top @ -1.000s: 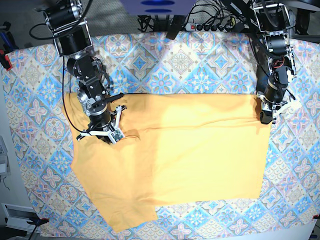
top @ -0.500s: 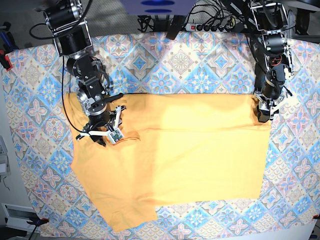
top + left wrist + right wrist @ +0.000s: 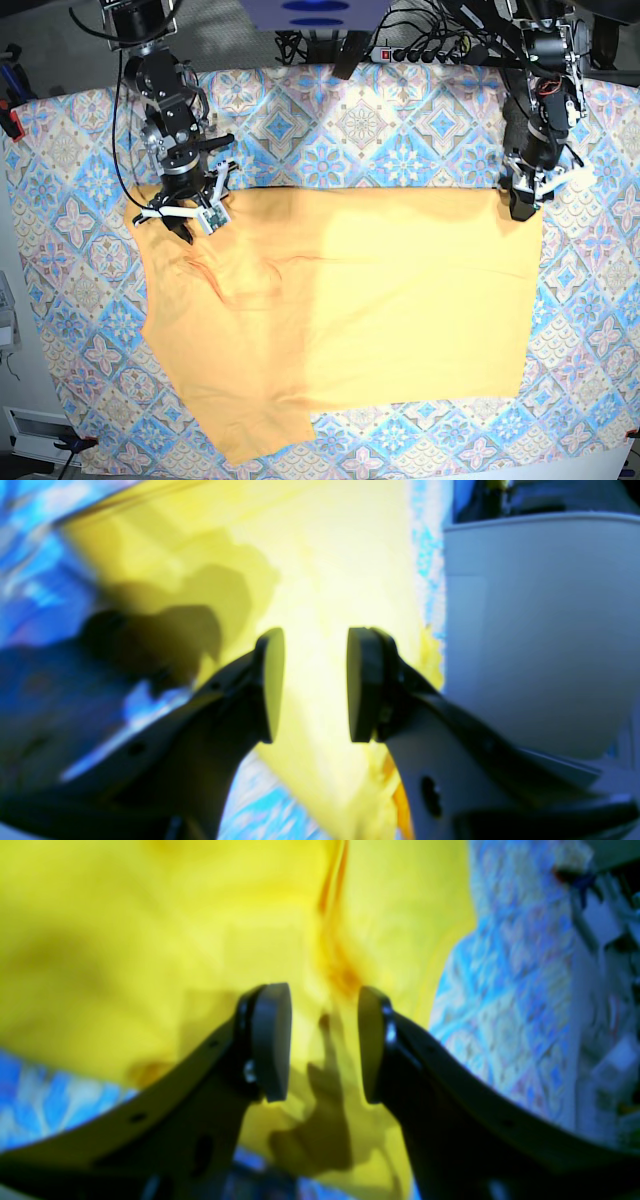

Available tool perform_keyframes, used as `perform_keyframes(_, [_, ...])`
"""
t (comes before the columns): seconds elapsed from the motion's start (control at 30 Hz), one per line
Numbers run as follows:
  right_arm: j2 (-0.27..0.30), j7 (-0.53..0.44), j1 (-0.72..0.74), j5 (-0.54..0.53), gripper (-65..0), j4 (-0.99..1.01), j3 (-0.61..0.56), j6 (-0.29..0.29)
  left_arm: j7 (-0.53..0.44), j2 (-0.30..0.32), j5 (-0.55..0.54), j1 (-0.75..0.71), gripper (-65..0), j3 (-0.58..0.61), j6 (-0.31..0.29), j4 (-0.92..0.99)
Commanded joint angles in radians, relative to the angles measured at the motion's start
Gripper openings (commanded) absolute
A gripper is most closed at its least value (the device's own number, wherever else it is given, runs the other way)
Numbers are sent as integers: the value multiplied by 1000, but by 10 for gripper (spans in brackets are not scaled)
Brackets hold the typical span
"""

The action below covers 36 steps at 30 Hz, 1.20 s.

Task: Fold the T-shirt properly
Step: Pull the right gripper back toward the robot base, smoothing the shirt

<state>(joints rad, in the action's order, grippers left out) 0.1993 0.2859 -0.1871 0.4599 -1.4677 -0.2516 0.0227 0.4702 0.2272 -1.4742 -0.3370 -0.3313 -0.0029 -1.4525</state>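
The yellow-orange T-shirt (image 3: pixel 380 300) lies flat across the middle of the patterned tablecloth (image 3: pixel 380 130), one sleeve reaching the near left. My right gripper (image 3: pixel 185 220) hovers at the shirt's far left corner. In the right wrist view the right gripper (image 3: pixel 324 1042) is open, with only the T-shirt (image 3: pixel 150 915) below the gap. My left gripper (image 3: pixel 520 207) stands at the shirt's far right corner. The left wrist view shows the left gripper (image 3: pixel 310 685) open too, over the T-shirt (image 3: pixel 325 555), nothing between its pads. No print shows.
Patterned tablecloth lies along the table's far edge. Small wrinkles (image 3: pixel 215 280) mark the shirt near the right gripper. Tablecloth borders the shirt on all sides; a grey-white clamp (image 3: pixel 10 125) sits at the left edge.
Both grippers have opened and let go of the shirt's far edge. Each has drawn back toward the far side of the table. The shirt's left far corner now lies flatter.
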Motion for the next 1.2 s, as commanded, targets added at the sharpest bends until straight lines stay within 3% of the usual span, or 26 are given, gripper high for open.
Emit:
perform_keyframes(0.0, [6, -26, -9, 33, -430, -32, 10, -10, -6, 13, -9, -7, -441, -4, -16, -17])
perform_keyframes(0.17, [6, -32, -79, 153, -431, -51, 8, -10, -6, 8, -9, -35, -441, -1, -16, -9])
perform_keyframes(0.67, [6, -32, -99, 159, -432, -57, 11, -10, -14, -27, -9, 13, -441, -10, -16, 146])
perform_keyframes(1.1, [6, -32, -101, 159, -432, -57, 42, -10, -9, -25, -9, 146, -443, -2, -18, 306])
perform_keyframes(1.17, [6, -32, -102, 159, -432, -57, 62, -10, -8, -25, -9, 151, -479, -1, -18, 306])
